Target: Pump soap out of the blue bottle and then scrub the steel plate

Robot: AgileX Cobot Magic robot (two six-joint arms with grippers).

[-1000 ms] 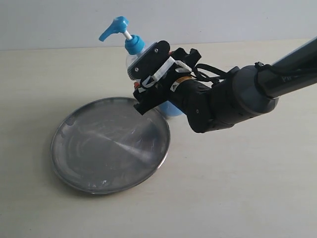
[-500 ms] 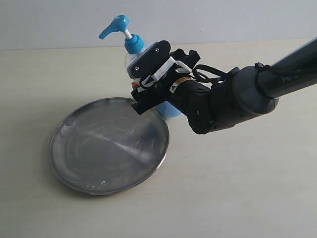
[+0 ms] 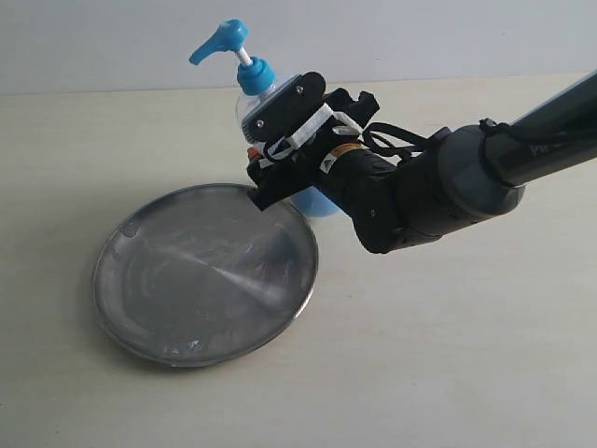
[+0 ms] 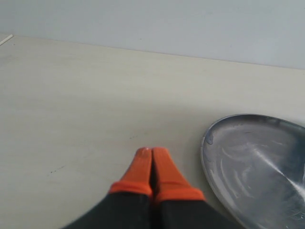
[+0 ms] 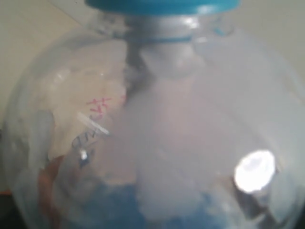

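The bottle (image 3: 254, 77) is pinched by the right gripper (image 3: 280, 154) at the far rim of the plate (image 3: 201, 275), and its base shows below the gripper. The left gripper (image 4: 152, 156) is held with tips pressed together over the table (image 4: 71, 119), near the plate's edge. Open tabletop is seen around the plate's other sides.
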